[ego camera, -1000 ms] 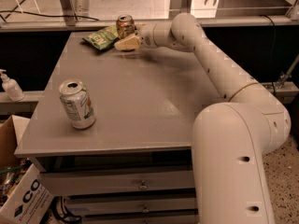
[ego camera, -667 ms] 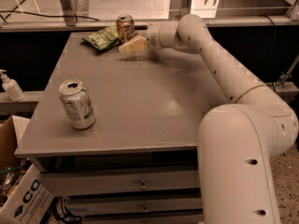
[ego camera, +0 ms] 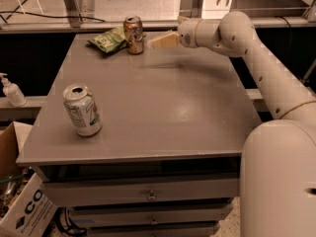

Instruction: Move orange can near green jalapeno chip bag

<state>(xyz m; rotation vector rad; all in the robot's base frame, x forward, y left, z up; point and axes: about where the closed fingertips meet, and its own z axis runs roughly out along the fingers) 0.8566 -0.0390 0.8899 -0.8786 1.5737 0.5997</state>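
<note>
The orange can (ego camera: 133,34) stands upright at the far end of the grey table (ego camera: 163,112). It is right beside the green jalapeno chip bag (ego camera: 108,38), which lies flat to its left and touches or nearly touches it. My gripper (ego camera: 164,39) hovers a little to the right of the can, apart from it and holding nothing. The white arm reaches in from the right side.
A white and green can (ego camera: 82,109) stands upright near the table's front left. A soap bottle (ego camera: 11,90) sits on a ledge at the left. A cardboard box (ego camera: 19,206) is on the floor at the lower left. Drawers sit under the tabletop.
My gripper has drawn back to the right, away from the orange can. The can stays standing beside the green bag.
</note>
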